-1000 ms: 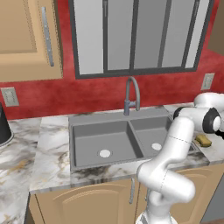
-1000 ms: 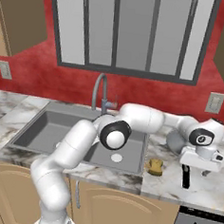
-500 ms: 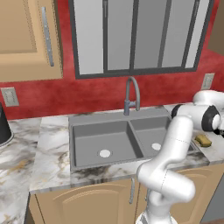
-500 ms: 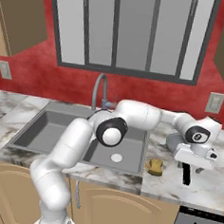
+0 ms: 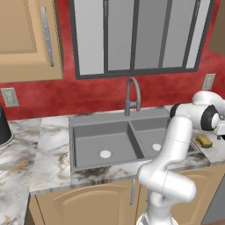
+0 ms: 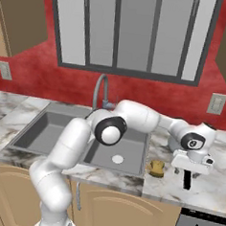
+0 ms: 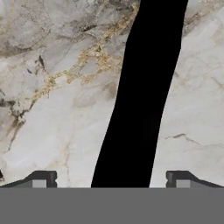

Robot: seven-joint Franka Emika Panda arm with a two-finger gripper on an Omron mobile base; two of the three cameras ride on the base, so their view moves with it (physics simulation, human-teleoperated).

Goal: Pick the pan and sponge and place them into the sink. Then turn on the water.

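A: Gripper (image 6: 187,181) at lower right of right base view, pointing down over the marble tabletop (image 6: 215,185), fingers spread wide, nothing pinched between them. In hand view the two finger tips sit at bottom left & bottom right w/ the pan's black handle (image 7: 142,100) running up the frame's centre between them, not touched by either tip.

B: Pan body?

A: Can't make it out; a grey bit shows behind the arm's wrist, right of centre in right base view, too hidden to call. Handle is the clear part, lying flat on the marble.

B: Sponge?

A: Sponge (image 6: 155,168), yellow-tan, on the tabletop just right of the sink (image 6: 46,129), lower centre-right of right base view, near the gripper but apart from it. Same sponge (image 5: 204,141) at right edge of left base view, beside the arm's wrist.

B: Sink & faucet?

A: Grey double basin at frame centre in both base views, white drain in each basin, both basins bare. Arched faucet (image 5: 132,96) behind the divider, against the red wall; no stream at the spout. Arm reaches across the right basin toward frame right. Window above, upper centre; wall outlet (image 6: 216,104) at right.
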